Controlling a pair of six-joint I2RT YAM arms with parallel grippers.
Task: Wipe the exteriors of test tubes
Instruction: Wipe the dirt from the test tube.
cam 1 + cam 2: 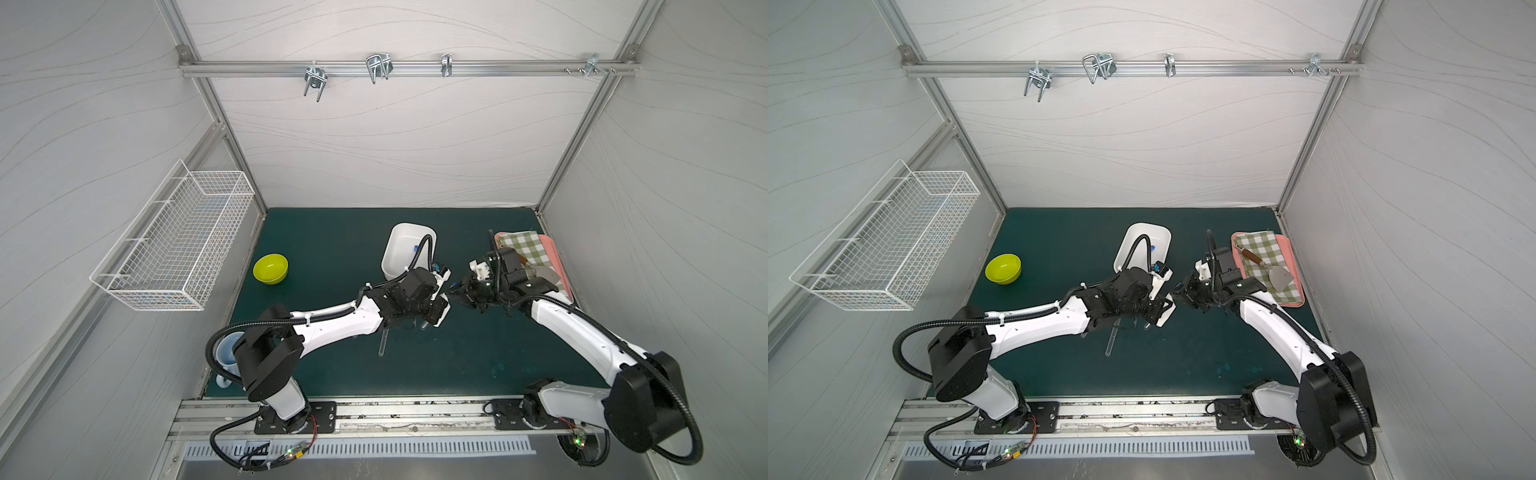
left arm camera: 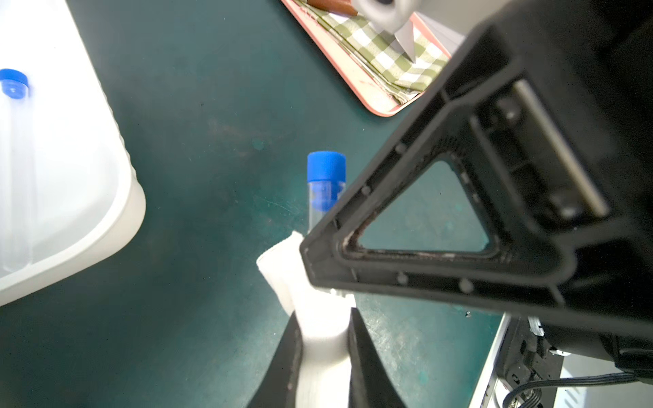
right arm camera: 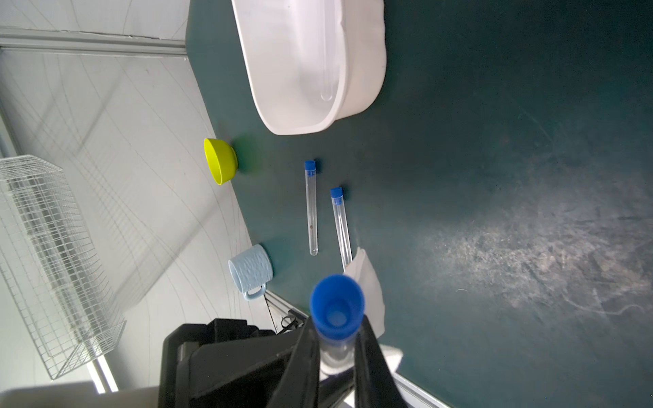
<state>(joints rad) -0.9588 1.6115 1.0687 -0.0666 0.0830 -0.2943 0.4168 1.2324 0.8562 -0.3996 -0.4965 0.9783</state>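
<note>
My right gripper point(image 3: 337, 325) is shut on a clear test tube with a blue cap point(image 3: 337, 305), gripped just below the cap. My left gripper point(image 2: 325, 318) is shut on a folded white cloth point(image 2: 318, 328) that wraps the same tube point(image 2: 325, 176) lower down. Both grippers meet above the middle of the green mat point(image 1: 452, 294). Two more test tubes point(image 3: 311, 208) point(image 3: 341, 226) lie side by side on the mat, partly under the left arm in both top views point(image 1: 383, 343). Another tube point(image 2: 14, 169) lies inside the white tub point(image 1: 399, 245).
A yellow bowl point(image 1: 270, 268) sits at the mat's left. A pink tray point(image 1: 1292, 266) with a checked cloth and a spatula lies at the right, behind the right arm. A light-blue mug point(image 3: 251, 270) stands at the near-left corner. A wire basket point(image 1: 174, 241) hangs on the left wall.
</note>
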